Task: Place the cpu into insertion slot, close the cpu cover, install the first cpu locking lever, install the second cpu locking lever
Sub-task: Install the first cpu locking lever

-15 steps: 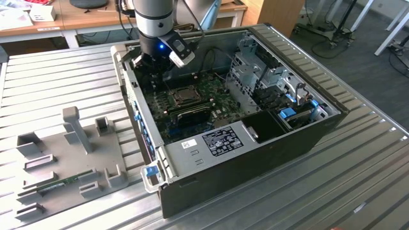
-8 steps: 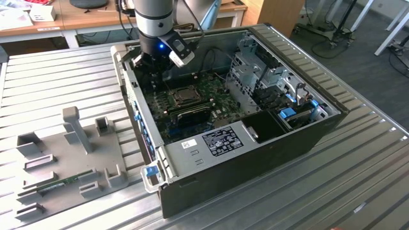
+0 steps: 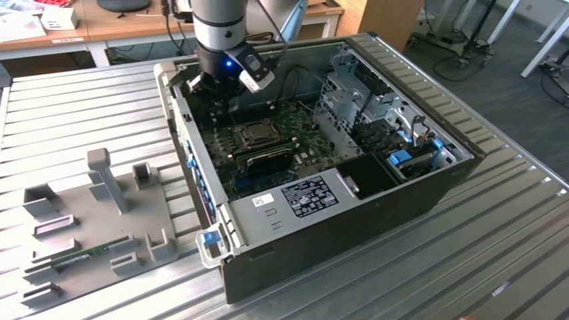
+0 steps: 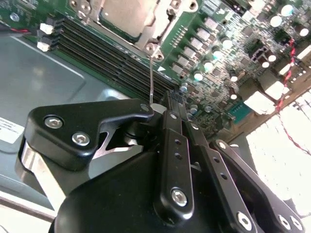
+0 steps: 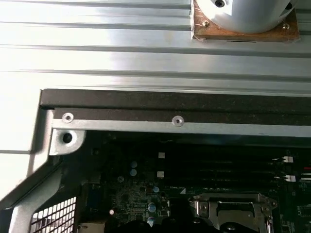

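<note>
Above centre in the exterior view, the cpu (image 3: 253, 133) is seated in the insertion slot (image 3: 234, 140), and a locking lever (image 4: 152, 80) is touched by the gripper (image 4: 173, 109), fingers drawn together; downward latching is judged required.

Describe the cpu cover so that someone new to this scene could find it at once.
An open computer case lies on the slatted metal table, with a green motherboard on its floor. Near the board's middle sits the cpu cover, a square silvery frame with a dull grey centre showing through its window. The memory slots beside it are long, narrow and black instead.
</note>
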Robot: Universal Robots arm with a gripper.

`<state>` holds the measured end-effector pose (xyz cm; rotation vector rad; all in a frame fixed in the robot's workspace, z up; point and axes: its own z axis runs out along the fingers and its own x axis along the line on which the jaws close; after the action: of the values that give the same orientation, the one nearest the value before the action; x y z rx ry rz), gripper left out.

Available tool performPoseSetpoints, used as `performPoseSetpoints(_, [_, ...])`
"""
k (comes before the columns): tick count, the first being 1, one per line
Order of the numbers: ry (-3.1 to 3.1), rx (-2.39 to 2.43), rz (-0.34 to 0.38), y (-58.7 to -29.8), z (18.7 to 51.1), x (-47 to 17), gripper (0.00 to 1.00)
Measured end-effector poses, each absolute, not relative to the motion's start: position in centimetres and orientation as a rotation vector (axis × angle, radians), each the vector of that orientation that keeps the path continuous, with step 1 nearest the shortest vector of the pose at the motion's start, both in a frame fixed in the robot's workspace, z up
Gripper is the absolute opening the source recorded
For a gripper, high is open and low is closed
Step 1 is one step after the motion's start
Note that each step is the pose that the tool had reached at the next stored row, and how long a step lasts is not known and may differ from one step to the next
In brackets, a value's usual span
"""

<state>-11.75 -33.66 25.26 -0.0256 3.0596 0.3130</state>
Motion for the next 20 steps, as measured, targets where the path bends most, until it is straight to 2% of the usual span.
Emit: performPoseSetpoints(20, [3.06, -0.026, 0.313, -33.7, 25.2, -8.6, 0.11])
